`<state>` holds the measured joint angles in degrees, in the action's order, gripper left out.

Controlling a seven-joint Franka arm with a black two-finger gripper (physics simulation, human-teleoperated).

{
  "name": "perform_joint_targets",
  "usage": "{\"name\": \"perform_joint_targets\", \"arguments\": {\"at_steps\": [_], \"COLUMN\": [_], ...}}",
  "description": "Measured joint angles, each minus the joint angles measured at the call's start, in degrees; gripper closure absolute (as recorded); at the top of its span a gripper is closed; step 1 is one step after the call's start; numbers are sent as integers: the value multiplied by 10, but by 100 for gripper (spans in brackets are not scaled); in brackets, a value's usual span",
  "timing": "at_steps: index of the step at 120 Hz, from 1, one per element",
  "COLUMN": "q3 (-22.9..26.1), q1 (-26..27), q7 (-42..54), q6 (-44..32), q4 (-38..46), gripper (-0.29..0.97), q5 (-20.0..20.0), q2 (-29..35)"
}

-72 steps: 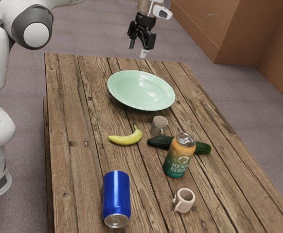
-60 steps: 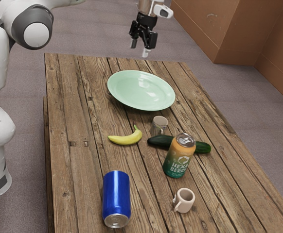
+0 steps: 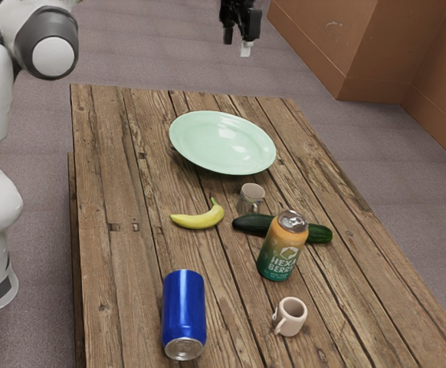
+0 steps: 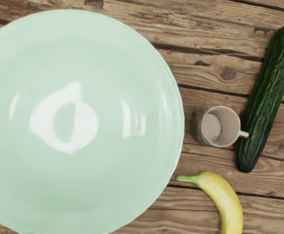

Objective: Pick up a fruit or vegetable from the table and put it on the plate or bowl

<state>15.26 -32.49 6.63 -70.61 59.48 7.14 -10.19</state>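
A pale green plate point(image 3: 222, 142) lies on the far half of the wooden table point(image 3: 123, 199). A yellow banana point(image 3: 198, 218) and a dark green cucumber point(image 3: 281, 227) lie nearer, in the table's middle. My gripper point(image 3: 237, 40) hangs high above the plate, open with nothing between its fingers. From the wrist camera I look down on the plate point(image 4: 78, 122), with the banana point(image 4: 223, 197) and the cucumber point(image 4: 266, 97) beside it.
A small grey mug point(image 3: 250, 198) stands between plate and cucumber, also the mug point(image 4: 219, 126) in the wrist view. A green can point(image 3: 282, 246) stands upright in front of the cucumber. A blue can point(image 3: 183, 313) lies on its side, a beige cup point(image 3: 290, 316) near it. Cardboard boxes point(image 3: 376, 46) stand beyond the table.
My gripper has risen and drifted toward the exterior view's right. Nothing on the table has moved.
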Motion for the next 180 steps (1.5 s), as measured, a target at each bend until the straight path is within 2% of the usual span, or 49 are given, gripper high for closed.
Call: {"name": "perform_joint_targets", "arguments": {"at_steps": [17, 25, 36, 42, 49, 61, 75, 85, 115, 128, 149, 180], "q3": [0, -16, -26, -28, -28, -28, -29, -49, -38, -40, -38, -33], "q1": [10, 46, 61, 71, 71, 20, 13, 14, 29, 83, 168, 212], "q7": [1, 0, -2, -3, -4, -9, -21, -34, -78, -93, -112, -132], "q6": [-3, -1, -44, -71, -94, -121, -121, -118, -121, -155, -196, -252], "q4": [12, 27, 225, 310, 359, 436, 453, 455, 472, 532, 560, 623], "gripper": [0, 0, 0, 0, 0, 0, 0, 0, 0, 0, 0, 1], "q5": [7, 1, -9, -13, -15, -16, -32, -38, -13, 4, 29, 39], "q2": [-25, -17, 96, 129, 151, 219, 277, 295, 280, 291, 292, 296]}}
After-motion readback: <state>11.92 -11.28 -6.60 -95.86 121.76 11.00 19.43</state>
